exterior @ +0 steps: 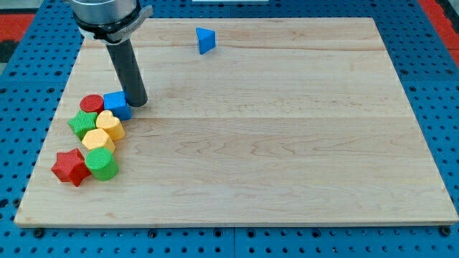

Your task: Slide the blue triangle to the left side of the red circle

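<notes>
Blocks number eight: two blue, red, green, yellow each.

My tip beside blue cube; blue triangle well apart.

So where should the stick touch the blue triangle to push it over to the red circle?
There is no hand to grip with, so it is a push. My tip sits beside the blue cube, far from the blue triangle. The red circle lies toward the view's bottom left, so probably best to come round to the triangle's upper right side and press its flat face, not a corner, so it does not spin.
</notes>
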{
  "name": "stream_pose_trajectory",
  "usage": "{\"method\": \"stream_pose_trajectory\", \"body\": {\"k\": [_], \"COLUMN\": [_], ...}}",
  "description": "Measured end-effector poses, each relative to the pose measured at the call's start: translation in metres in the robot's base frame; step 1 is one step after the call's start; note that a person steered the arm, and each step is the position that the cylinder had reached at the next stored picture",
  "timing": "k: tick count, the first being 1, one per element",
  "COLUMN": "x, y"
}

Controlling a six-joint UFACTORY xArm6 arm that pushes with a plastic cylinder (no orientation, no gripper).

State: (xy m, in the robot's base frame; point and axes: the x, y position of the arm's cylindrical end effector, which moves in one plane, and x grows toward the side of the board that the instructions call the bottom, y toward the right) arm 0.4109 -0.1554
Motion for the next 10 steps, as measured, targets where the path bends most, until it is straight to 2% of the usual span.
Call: {"method": "stream_pose_trajectory", "body": {"k": [1, 2, 3, 4, 5, 6, 7, 8, 9, 10], "x": [-0.052, -0.138, -0.187, -0.132, -0.064, -0.126, -0.152, -0.091, -0.056, -0.077], "y": [0.097, 0.185, 0.128, 0.053, 0.025, 0.018, 0.099, 0.096, 0.023, 0.002]}}
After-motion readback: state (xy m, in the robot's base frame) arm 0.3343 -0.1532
